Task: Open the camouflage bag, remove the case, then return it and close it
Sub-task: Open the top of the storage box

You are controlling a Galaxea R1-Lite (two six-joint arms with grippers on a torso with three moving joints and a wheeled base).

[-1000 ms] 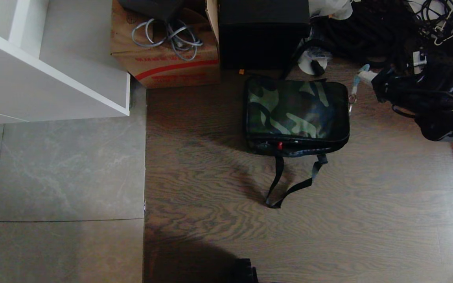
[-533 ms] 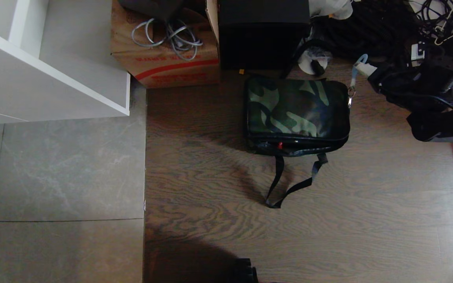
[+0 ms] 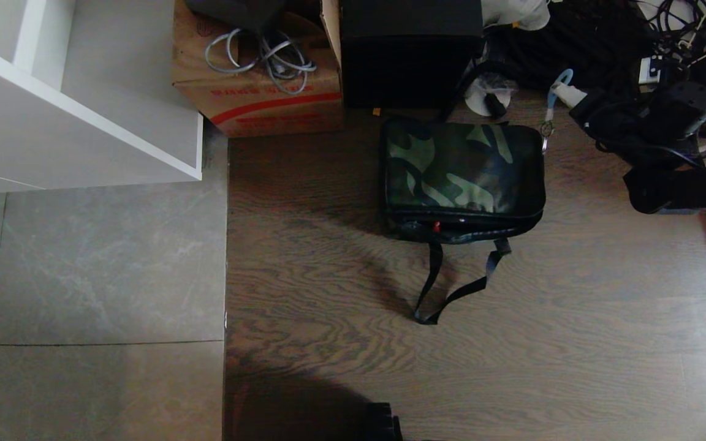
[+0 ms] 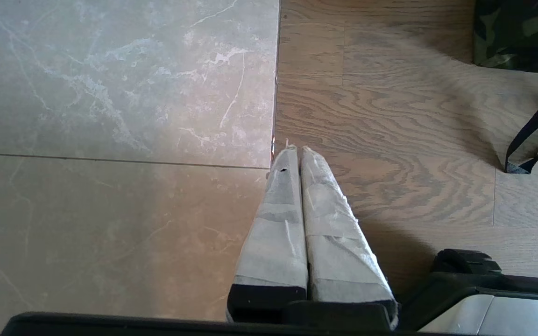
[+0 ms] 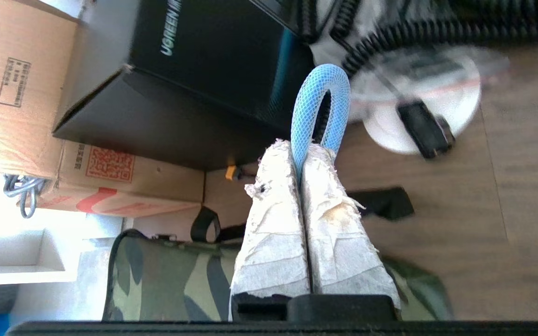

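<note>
The right gripper (image 5: 302, 154), its fingers clamped on the blue pull loop (image 5: 320, 107), sits at the camouflage bag (image 3: 462, 174)'s far right corner; the zip line runs along the bag's edge.

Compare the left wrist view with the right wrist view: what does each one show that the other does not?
Only the left wrist view: the left pincer, shut and empty, above the seam between grey tile and wood floor, plus the bag's black strap.

Only the right wrist view: the right pincer, shut on a blue mesh loop, the black box, the cardboard box and a white disc.

Both: the camouflage bag, only its corner in the left wrist view, and wood flooring.
</note>
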